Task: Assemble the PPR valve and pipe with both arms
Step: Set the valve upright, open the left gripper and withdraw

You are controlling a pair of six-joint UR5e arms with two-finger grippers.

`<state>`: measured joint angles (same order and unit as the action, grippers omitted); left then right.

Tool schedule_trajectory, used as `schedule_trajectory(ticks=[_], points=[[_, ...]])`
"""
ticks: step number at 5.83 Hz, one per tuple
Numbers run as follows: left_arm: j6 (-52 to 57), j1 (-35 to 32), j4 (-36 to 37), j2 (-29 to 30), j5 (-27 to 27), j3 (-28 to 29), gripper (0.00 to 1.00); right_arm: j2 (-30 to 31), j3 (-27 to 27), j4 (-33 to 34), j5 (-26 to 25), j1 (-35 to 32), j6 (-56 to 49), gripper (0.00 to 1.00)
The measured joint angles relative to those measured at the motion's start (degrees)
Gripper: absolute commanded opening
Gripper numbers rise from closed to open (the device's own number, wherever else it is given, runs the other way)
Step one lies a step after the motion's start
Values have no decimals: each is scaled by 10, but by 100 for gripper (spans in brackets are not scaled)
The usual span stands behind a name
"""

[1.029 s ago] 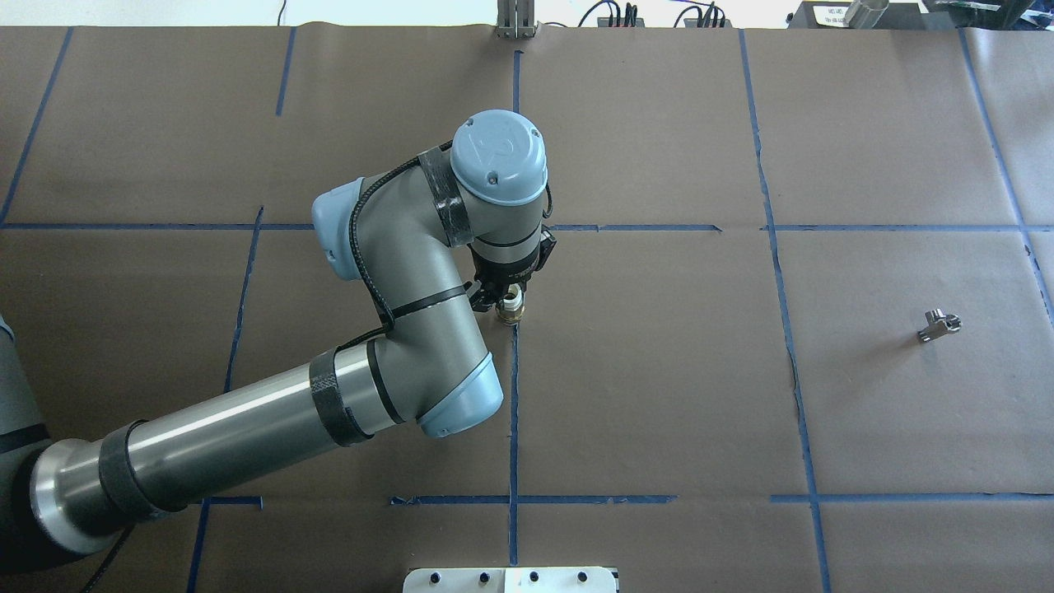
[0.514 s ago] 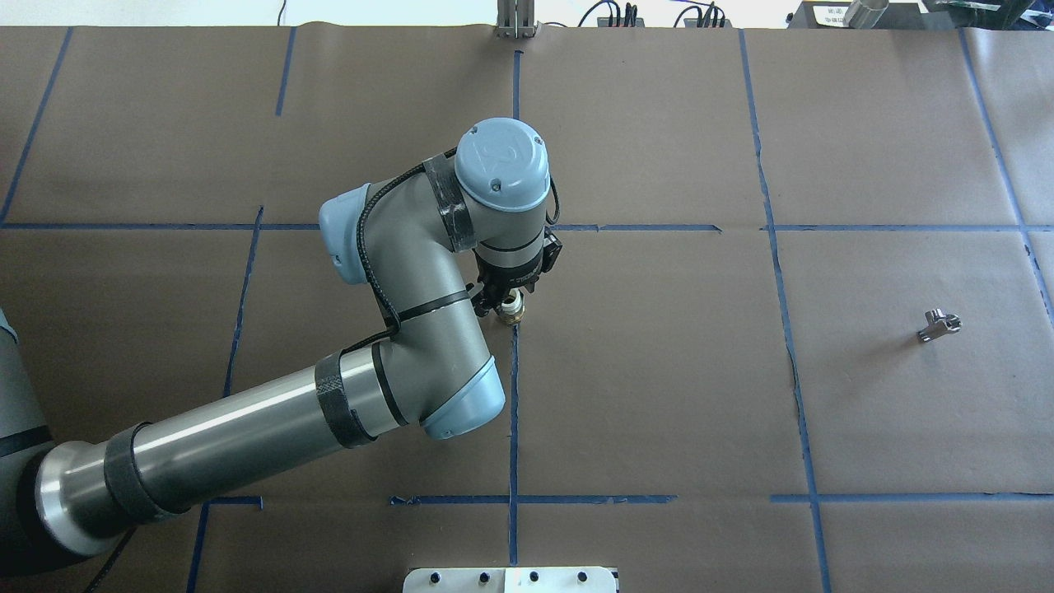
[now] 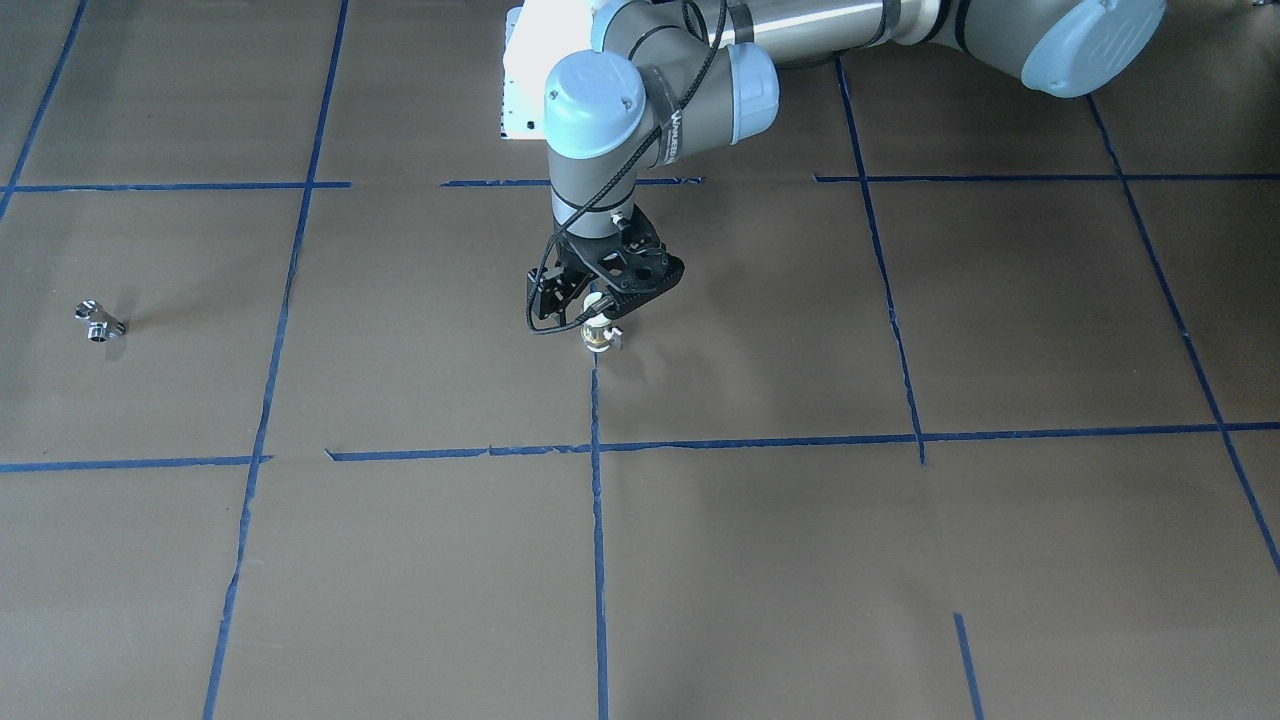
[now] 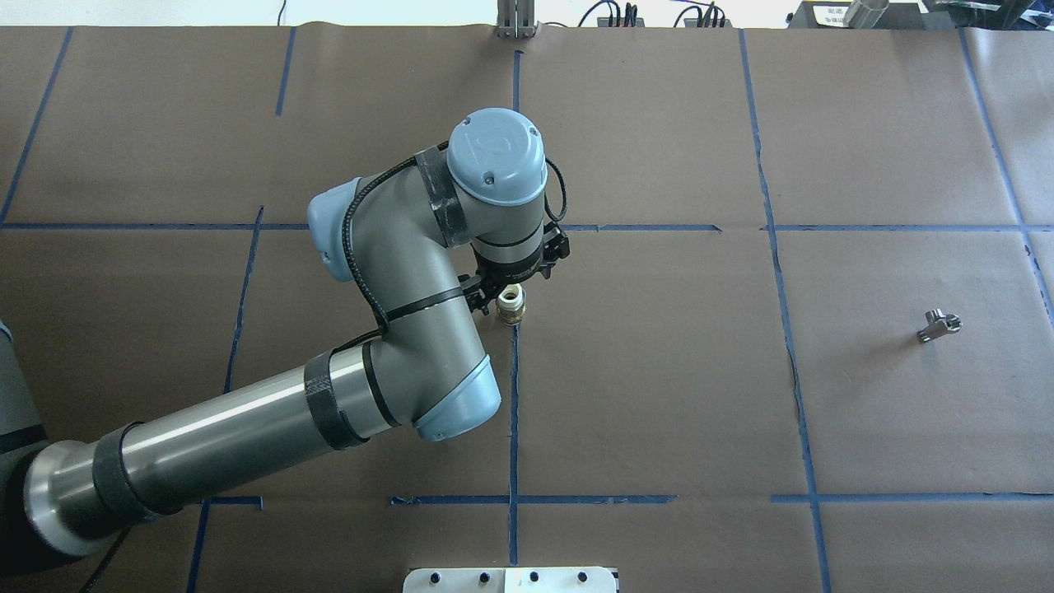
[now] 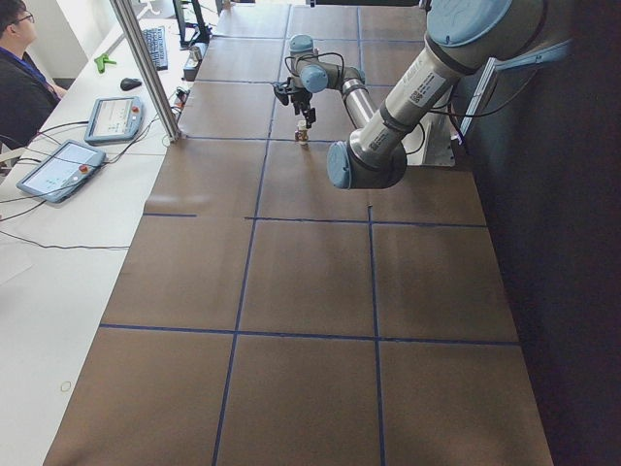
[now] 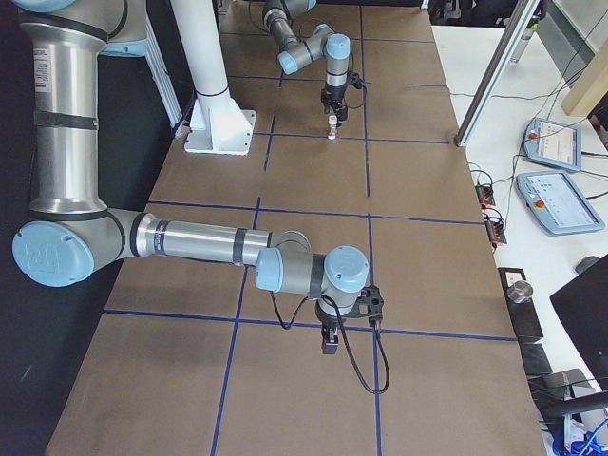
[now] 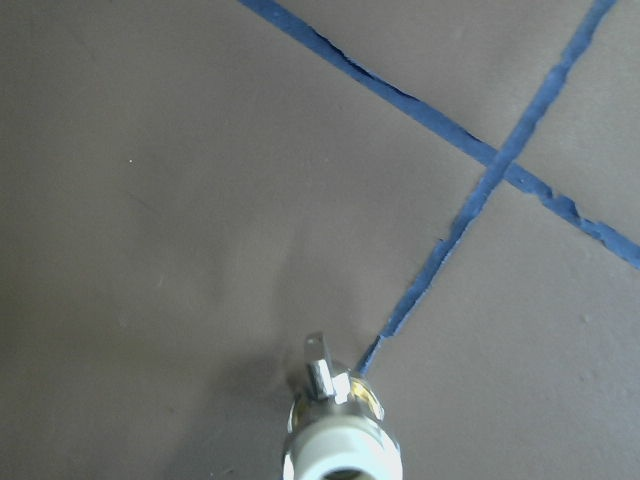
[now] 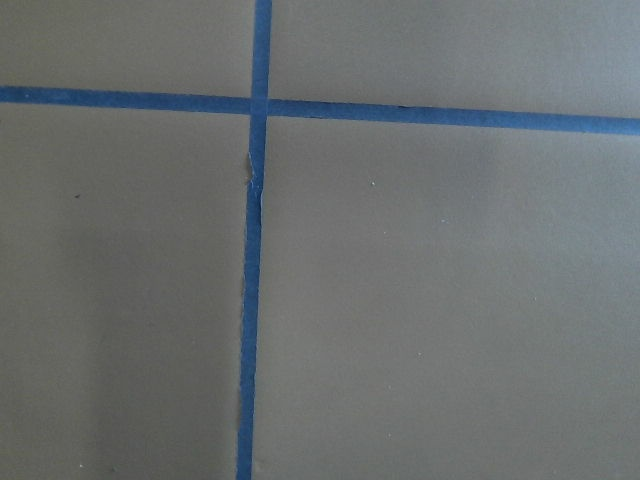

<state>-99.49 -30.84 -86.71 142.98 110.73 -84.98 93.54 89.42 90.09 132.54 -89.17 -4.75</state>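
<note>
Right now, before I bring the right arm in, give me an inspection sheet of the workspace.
Surface: table covered in brown paper with a blue tape grid.
Job's things: valve upright at centre, at a tape line's end; pipe lying alone on the robot's right.
Clutter: nothing seen.
Grippers: left gripper directly over the valve, open; right gripper above bare paper, fingers open.
Cables: left-arm cable strapped along the wrist; right-arm cable hangs in a loop.
Surroundings: operator and pendants beside the table.
</note>
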Motion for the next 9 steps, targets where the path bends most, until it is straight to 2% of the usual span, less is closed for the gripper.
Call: schedule_trajectory(ticks=[1,2,4,6,7,9], points=[[43,-5,15,-40,7,-56,100,-1,-1,0,0,0,0,100],[120,-19,45,-103,19,-138,100,-2,-1,0,0,1,-1,100],[332,-62,79,-225,29,-259,100,-5,-1,-6,0,3,-1,100],[616,-176,79,-347,80,-292,100,-7,-2,-35,1,5,0,100],[758,-259,76,-410,117,-290,100,-8,-2,-48,1,7,1,100],[962,-410,74,-526,186,-266,100,-24,3,-54,6,19,22,100]])
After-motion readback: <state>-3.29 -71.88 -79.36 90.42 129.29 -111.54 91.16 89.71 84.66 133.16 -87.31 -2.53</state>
